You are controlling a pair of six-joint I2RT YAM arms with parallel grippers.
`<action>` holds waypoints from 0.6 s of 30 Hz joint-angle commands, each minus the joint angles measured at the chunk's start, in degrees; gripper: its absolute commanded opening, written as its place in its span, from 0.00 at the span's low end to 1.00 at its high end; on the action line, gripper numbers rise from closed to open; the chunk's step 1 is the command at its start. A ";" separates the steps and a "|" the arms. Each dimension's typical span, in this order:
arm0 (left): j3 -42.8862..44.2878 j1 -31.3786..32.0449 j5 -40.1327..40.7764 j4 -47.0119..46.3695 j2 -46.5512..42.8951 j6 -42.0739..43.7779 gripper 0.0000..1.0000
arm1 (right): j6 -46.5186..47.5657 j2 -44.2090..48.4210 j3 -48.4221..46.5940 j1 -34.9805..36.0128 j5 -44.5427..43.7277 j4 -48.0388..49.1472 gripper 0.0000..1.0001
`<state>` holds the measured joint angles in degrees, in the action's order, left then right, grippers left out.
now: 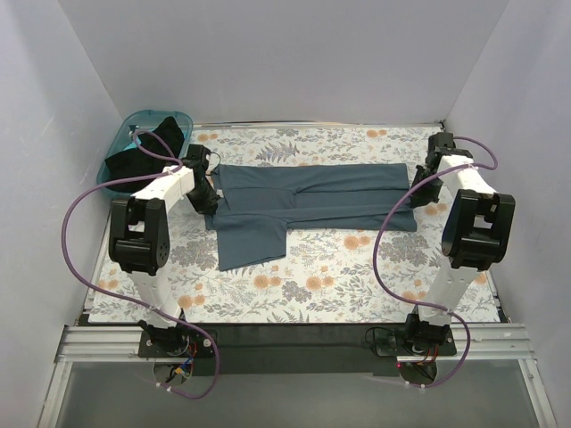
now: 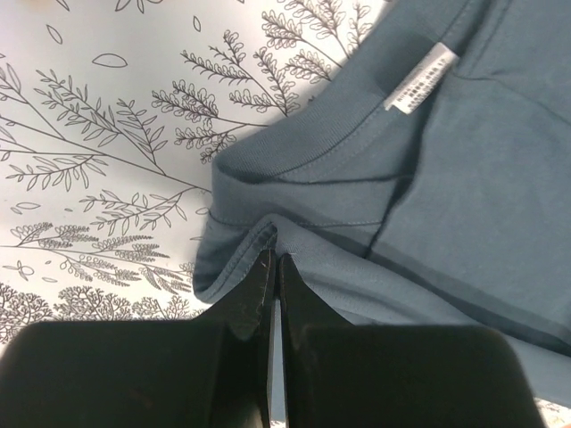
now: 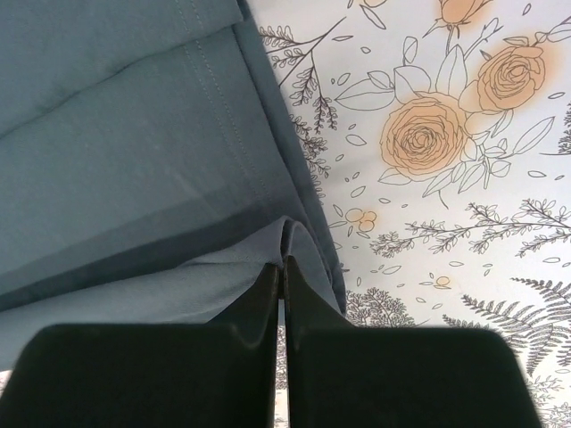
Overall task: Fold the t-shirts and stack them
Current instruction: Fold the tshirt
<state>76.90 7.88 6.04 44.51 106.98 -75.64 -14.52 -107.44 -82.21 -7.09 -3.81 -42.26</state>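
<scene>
From above, the blue-grey t-shirt (image 1: 312, 201) is lying long and flat across the flowery table (image 1: 339, 267), between the two arms. The black t-shirt (image 1: 147, 152) is sitting in the teal basket (image 1: 159, 116) at the far left corner.

On the left wrist, the left gripper (image 2: 272, 259) is pinching tight on the blue-grey t-shirt (image 2: 446, 178) near its neck hole. A white label (image 2: 421, 78) is showing.

On the right wrist, the right gripper (image 3: 281, 263) is pinching tight on a folded edge of the blue-grey t-shirt (image 3: 116, 134).
</scene>
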 commanded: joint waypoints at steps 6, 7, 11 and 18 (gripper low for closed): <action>2.55 -0.76 2.13 -0.39 -0.36 1.02 0.00 | 0.81 0.20 -1.02 -0.12 -3.92 0.34 0.01; 2.29 -0.76 2.22 -0.48 -1.06 1.02 0.00 | 0.81 0.82 -0.50 -0.20 -4.27 0.42 0.01; 1.23 -0.76 2.48 -0.65 -2.56 1.19 0.00 | 0.81 3.98 1.53 -0.20 -4.10 0.25 0.01; 0.18 -0.76 2.04 1.10 -5.89 1.28 0.00 | -0.59 9.60 8.02 -0.20 0.12 -1.24 0.01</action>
<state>77.49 7.81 6.17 44.60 106.80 -75.33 -14.76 -102.37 -76.88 -7.05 -4.60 -41.93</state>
